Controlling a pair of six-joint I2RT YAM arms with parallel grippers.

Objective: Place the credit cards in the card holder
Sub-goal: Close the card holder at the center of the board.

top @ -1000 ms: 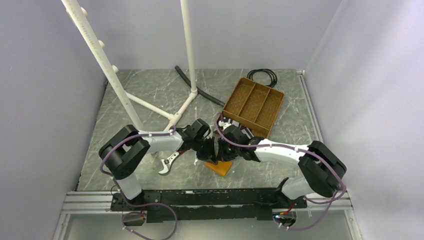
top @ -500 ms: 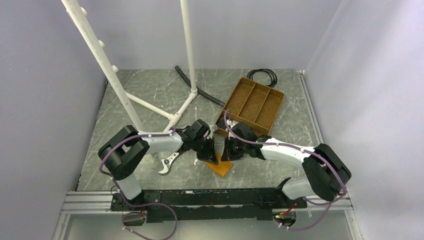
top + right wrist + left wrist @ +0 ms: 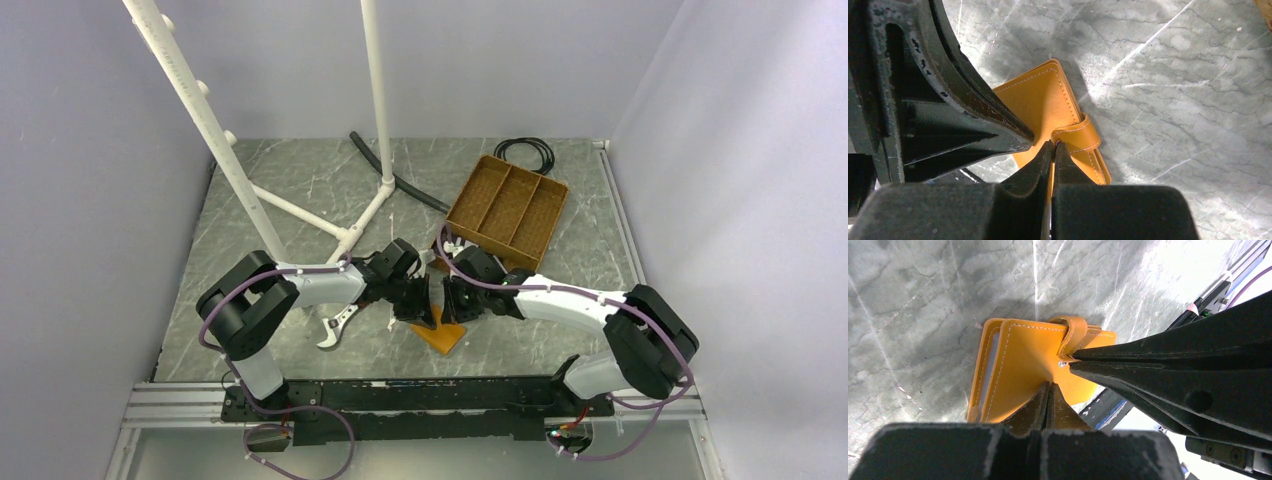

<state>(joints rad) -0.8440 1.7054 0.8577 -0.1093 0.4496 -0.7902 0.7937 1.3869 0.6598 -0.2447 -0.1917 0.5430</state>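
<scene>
Orange card holder (image 3: 441, 335) lies folded on table (image 3: 300, 200), centre, near edge. Left gripper (image 3: 1049, 385) fully closed, tips on cover. Right gripper (image 3: 1053, 144) fully closed, tips at strap (image 3: 1075, 135). Cannot tell if either has hold.

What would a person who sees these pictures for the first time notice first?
The bright orange card holder lies on the grey table near the front centre. The left gripper and the right gripper, both shut, bring their tips together over it, near its strap. A brown divided tray sits at the back right.
</scene>
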